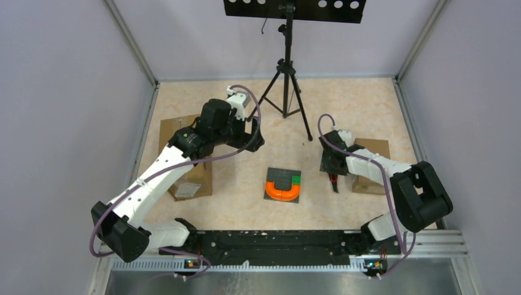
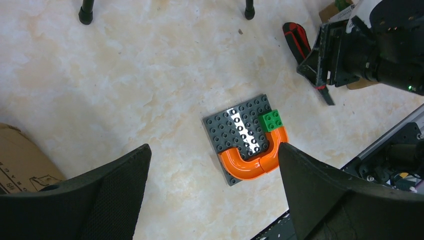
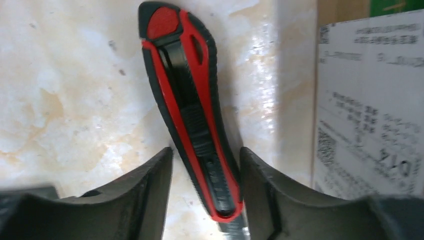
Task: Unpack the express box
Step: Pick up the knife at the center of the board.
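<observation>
On the worktop (image 2: 125, 75), the right gripper (image 3: 206, 155) straddles a red-and-black utility knife (image 3: 187, 100); I cannot tell whether it pinches it. The right express box (image 1: 376, 149) lies just beside. Farther back, the left gripper (image 2: 212, 150) hangs spread wide near the left express box (image 1: 199, 175).

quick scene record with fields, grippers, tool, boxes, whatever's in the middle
left gripper: open, raised over the table, holding nothing
right gripper: fingers either side of the utility knife, grip unclear
utility knife: red and black, lying flat beside the right box
right box: cardboard, printed label up
left box: cardboard, left side of table
middle: grey baseplate with orange curved piece and green brick
</observation>
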{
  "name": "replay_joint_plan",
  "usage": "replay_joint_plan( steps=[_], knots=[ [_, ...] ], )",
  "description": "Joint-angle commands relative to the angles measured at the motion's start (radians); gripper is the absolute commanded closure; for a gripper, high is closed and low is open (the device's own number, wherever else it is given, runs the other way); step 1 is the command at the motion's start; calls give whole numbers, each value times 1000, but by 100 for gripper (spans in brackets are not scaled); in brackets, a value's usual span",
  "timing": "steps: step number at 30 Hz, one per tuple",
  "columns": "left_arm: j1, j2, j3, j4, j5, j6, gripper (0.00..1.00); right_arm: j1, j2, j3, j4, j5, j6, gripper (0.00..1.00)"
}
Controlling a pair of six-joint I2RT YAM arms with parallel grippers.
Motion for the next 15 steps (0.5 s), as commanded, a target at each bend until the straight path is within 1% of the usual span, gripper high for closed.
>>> replay_joint_plan(
  steps=[1,4,5,6,10,13,15],
  knots=[
    [20,8,13,41,11,-46,2,72,49,56,-37,96,39,59],
    [59,34,7,43,76,-96,2,83,50,70,-47,93,43,88],
    [77,41,-3,57,120,-114,2,84,42,77,-49,88,38,95],
    [96,49,-15,77,165,-134,2,87,28,83,-46,81,29,100],
    [137,107,-51,170,371,-181,2,112,-41,132,-64,50,-19,100],
    [138,151,-61,232,475,-228,2,170,-95,193,-93,34,-43,100],
    [138,174,-65,267,518,-260,2,211,-122,233,-107,22,-45,100]
  ],
)
